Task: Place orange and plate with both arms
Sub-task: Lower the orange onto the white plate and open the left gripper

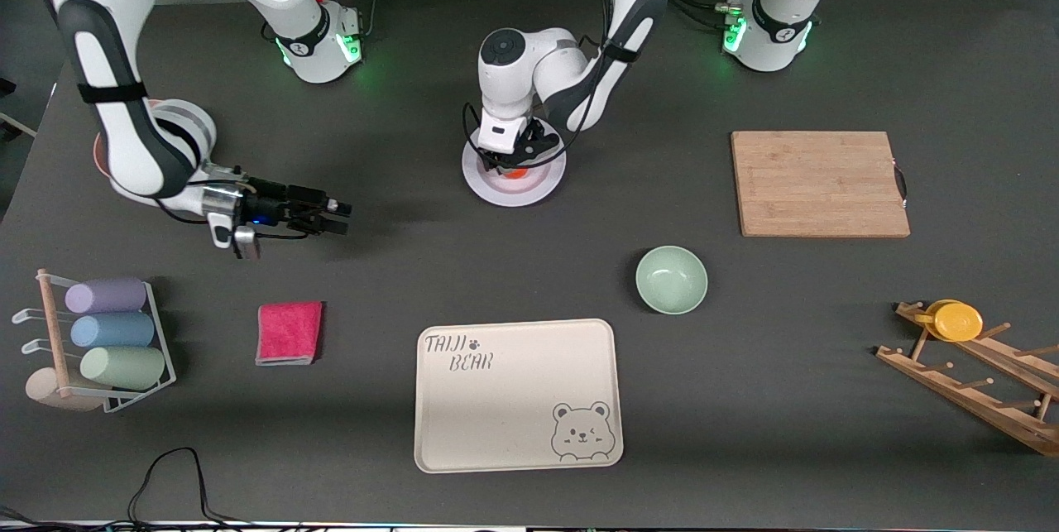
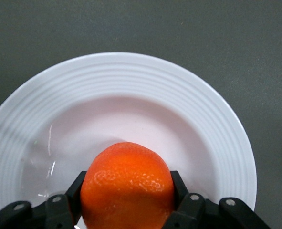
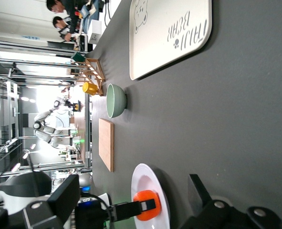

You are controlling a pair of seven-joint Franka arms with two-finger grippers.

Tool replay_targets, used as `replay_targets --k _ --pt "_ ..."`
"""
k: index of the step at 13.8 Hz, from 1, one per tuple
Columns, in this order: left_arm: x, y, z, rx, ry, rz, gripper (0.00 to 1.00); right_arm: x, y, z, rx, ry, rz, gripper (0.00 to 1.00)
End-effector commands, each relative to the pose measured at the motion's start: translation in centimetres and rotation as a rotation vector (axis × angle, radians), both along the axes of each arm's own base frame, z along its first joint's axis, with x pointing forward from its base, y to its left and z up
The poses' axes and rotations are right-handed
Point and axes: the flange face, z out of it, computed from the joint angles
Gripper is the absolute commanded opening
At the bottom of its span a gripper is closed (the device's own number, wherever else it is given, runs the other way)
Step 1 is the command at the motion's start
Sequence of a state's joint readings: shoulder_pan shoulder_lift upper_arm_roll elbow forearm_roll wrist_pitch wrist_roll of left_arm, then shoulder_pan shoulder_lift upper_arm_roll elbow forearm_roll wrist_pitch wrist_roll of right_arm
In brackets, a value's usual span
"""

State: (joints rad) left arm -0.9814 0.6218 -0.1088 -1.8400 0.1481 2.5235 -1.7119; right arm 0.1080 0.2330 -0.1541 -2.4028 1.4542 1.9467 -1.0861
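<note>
The white plate (image 1: 538, 187) lies on the table midway between the two arm bases. My left gripper (image 1: 506, 163) reaches down into it and is opening around the orange (image 1: 515, 173), which is low in the plate's shallow centre. In the left wrist view the black fingers (image 2: 76, 187) flank the orange (image 2: 126, 183) on both sides over the plate (image 2: 131, 81). My right gripper (image 1: 334, 218) is open and empty, held level over bare table toward the right arm's end from the plate. The right wrist view shows the plate (image 3: 144, 175) and the orange (image 3: 148, 206) between its spread fingers.
A pale green bowl (image 1: 671, 279) and a cream bear tray (image 1: 517, 395) lie nearer the camera than the plate. A wooden board (image 1: 819, 183) and a rack with a yellow mug (image 1: 958, 321) are toward the left arm's end. A pink cloth (image 1: 289, 333) and a cup rack (image 1: 107, 342) are toward the right arm's end.
</note>
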Motion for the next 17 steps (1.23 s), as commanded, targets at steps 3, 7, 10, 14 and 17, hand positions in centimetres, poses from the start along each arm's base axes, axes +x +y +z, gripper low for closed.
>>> replay_targets --k 3,7,10,14,17 --pt "2.0 0.8 3.1 0.067 -0.034 -0.068 1.0 -2.0 2.1 -2.8 0.009 -0.024 0.027 1.0" --pt "8.2 7.0 12.1 0.167 0.002 -0.189 1.0 -4.6 3.8 -4.2 0.015 -0.006 0.078 1.0" --pt "13.4 14.5 20.0 0.144 0.079 -0.274 1.0 -6.4 5.6 -5.1 0.013 0.02 0.12 1.0" --pt "18.3 27.8 31.2 0.156 0.188 -0.368 1.0 -9.0 11.4 -5.9 0.019 0.014 0.116 1.0" --pt "20.2 32.9 36.9 0.181 0.238 -0.432 1.0 -10.1 14.9 -5.7 0.009 0.023 0.102 0.82"
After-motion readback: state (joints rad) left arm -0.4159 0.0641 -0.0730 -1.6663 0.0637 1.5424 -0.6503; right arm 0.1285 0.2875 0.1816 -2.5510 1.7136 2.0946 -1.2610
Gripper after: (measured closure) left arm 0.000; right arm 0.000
